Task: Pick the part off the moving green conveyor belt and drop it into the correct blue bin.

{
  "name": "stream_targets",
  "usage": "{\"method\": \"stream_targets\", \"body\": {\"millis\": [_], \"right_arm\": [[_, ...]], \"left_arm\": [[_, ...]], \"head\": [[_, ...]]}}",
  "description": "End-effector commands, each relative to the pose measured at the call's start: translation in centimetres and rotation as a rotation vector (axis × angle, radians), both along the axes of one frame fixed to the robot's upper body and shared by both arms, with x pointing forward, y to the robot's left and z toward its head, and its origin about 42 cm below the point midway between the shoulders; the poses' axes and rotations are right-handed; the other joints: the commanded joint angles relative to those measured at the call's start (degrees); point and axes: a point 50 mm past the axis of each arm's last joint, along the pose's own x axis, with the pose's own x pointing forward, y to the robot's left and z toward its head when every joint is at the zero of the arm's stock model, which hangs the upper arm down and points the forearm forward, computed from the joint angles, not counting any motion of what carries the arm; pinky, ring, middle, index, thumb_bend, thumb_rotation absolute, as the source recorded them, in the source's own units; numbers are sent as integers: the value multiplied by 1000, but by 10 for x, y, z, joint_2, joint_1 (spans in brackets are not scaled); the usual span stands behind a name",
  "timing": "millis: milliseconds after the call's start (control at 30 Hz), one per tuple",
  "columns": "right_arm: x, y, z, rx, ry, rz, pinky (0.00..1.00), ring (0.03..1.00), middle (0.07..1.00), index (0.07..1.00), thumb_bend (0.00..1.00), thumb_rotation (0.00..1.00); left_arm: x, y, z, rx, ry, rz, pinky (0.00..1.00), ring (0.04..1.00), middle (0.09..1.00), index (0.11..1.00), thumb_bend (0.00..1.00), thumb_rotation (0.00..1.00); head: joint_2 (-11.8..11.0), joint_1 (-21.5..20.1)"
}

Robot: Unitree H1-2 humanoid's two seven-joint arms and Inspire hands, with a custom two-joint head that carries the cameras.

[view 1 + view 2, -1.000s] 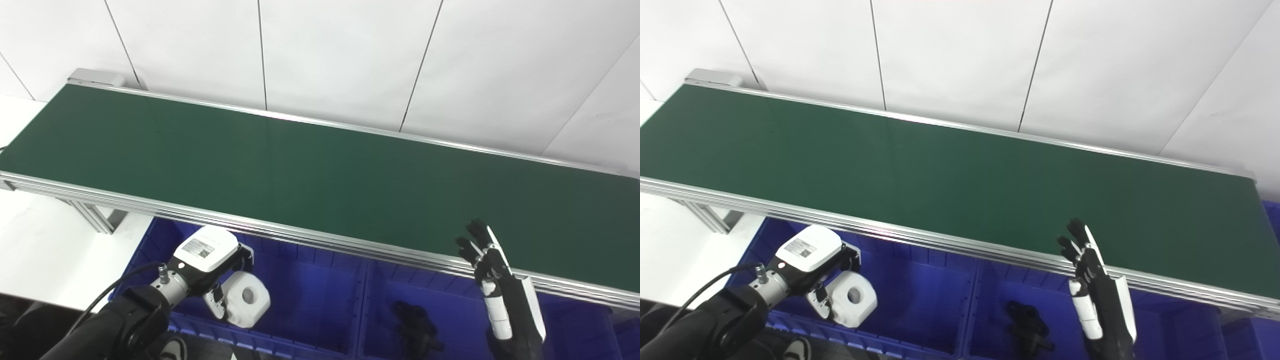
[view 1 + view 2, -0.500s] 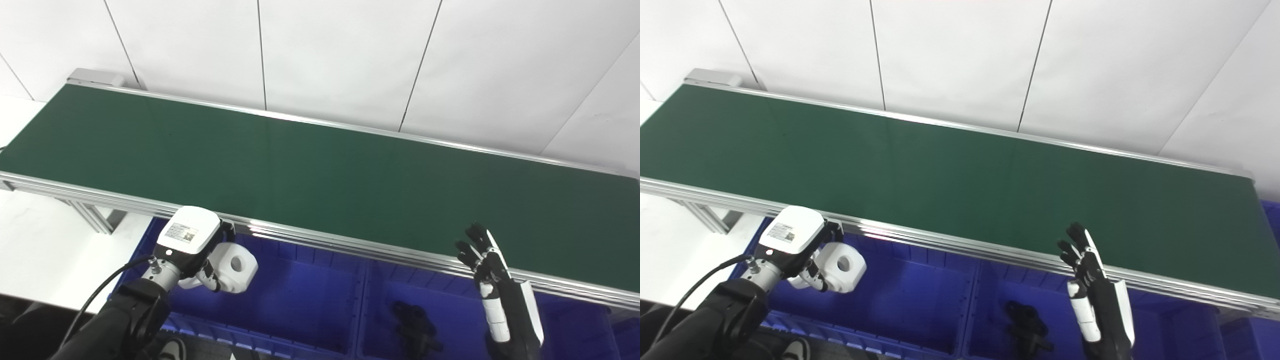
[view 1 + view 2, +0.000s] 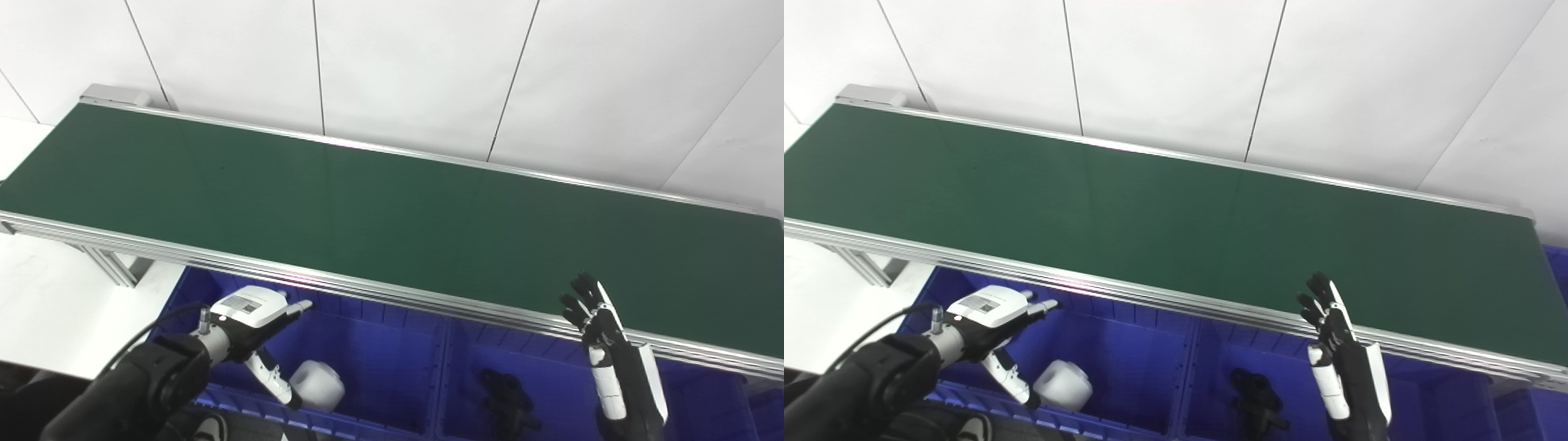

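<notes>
White cylindrical plastic part (image 3: pixel 317 384) lay released in our left blue bin (image 3: pixel 392 361); left hand (image 3: pixel 254 315) spread empty, right hand (image 3: pixel 597 324) likewise; next: await belt.

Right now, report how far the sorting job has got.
Done: the white cylindrical part lies in the left blue bin, and the green conveyor belt carries nothing. In hand: nothing; the left hand is open above that bin, the right hand open near the belt's edge. Left: nothing visible.
</notes>
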Motion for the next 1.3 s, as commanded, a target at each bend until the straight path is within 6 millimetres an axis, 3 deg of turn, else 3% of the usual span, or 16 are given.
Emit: {"method": "stream_targets", "body": {"millis": [0, 133, 267, 367, 500, 633, 733, 833, 933, 1100, 1267], "right_arm": [[3, 2, 12, 16, -56, 13, 896, 895, 945, 959, 796, 940], [3, 3, 13, 19, -55, 16, 907, 901, 948, 960, 801, 934], [2, 5, 12, 13, -55, 17, 907, 898, 948, 960, 799, 936], [2, 9, 11, 20, -50, 18, 909, 900, 950, 961, 794, 930], [2, 19, 6, 27, -41, 19, 922, 902, 954, 959, 790, 933], [2, 30, 1, 5, -41, 4, 939, 904, 948, 948, 816, 959], [2, 39, -3, 11, -28, -10, 930, 898, 946, 945, 798, 970], [3, 46, -4, 37, 1, -37, 900, 888, 946, 949, 785, 995], [4, 48, -6, 54, 17, -57, 897, 893, 951, 961, 785, 1000], [8, 52, -7, 68, 22, -72, 895, 899, 956, 969, 770, 1000], [11, 59, -8, 81, 18, -66, 902, 904, 959, 971, 783, 1000]], "left_arm": [[12, 3, 28, -40, -13, -13, 1000, 1000, 1000, 1000, 1000, 544], [10, -12, 68, -304, -24, -35, 1000, 1000, 1000, 1000, 1000, 583], [1, -23, 96, -950, 7, 1, 996, 1000, 1000, 1000, 1000, 520], [-3, -26, 100, -1267, -50, 73, 1000, 992, 967, 975, 1000, 519], [-8, -43, 89, -1663, -233, 426, 984, 950, 938, 940, 928, 609], [-3, -53, 62, -1727, -325, 685, 987, 988, 985, 971, 877, 644], [1, -56, 43, -1691, -346, 775, 999, 999, 999, 997, 888, 659], [6, -72, 27, -1672, -363, 822, 1000, 1000, 1000, 1000, 859, 666], [9, -97, 22, -1657, -388, 791, 1000, 1000, 1000, 1000, 839, 656], [7, -145, 14, -1503, -471, 658, 1000, 1000, 1000, 1000, 780, 767], [3, -165, 7, -1397, -557, 666, 1000, 1000, 1000, 1000, 740, 818]], "head": [[0, 0], [2, -13], [4, -33], [3, -54], [-1, -96], [-4, -147], [-6, -174], [-7, -190], [-7, -195], [-5, -196], [0, -203]]}}
